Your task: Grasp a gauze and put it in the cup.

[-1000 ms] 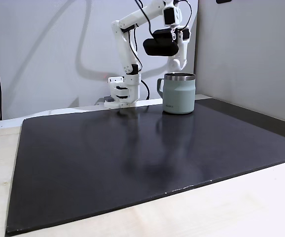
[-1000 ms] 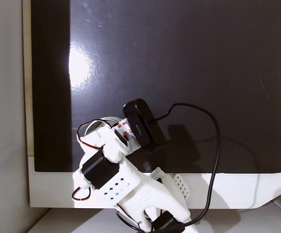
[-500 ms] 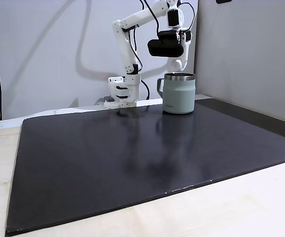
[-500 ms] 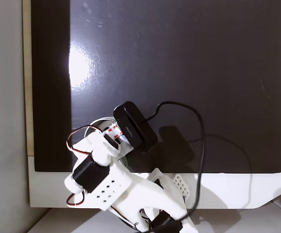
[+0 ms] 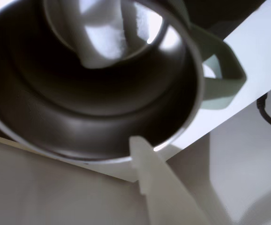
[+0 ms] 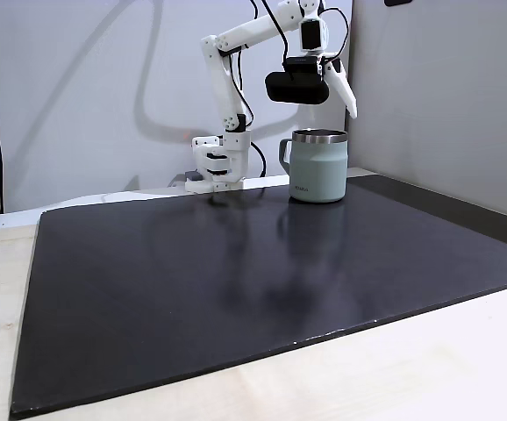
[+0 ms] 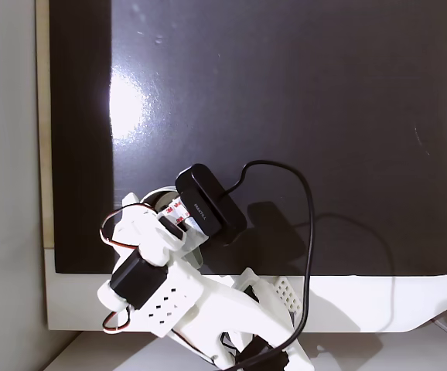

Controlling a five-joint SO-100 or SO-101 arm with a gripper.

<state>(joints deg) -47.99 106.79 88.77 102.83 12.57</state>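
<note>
The sage green cup [image 6: 318,167] stands at the back of the black mat [image 6: 236,281], handle to the left. My gripper [image 6: 339,103] hangs just above its steel rim, open, one finger [image 6: 348,95] splayed out to the right. The wrist view looks straight down into the cup [image 5: 187,70]. A soft white lump, the gauze [image 5: 100,40] as far as I can tell, lies at its steel bottom. One white finger [image 5: 149,183] crosses the lower edge there. From above, the arm covers most of the cup [image 7: 155,195].
The arm's white base [image 6: 217,167] sits left of the cup at the mat's back edge. A grey wall panel [image 6: 446,96] stands close behind and to the right of the cup. A black cable [image 7: 308,232] loops over the mat.
The gripper has opened: one finger swung out to the right. The white lump held at the fingertips above the cup has left them. The wrist has shifted slightly sideways.
</note>
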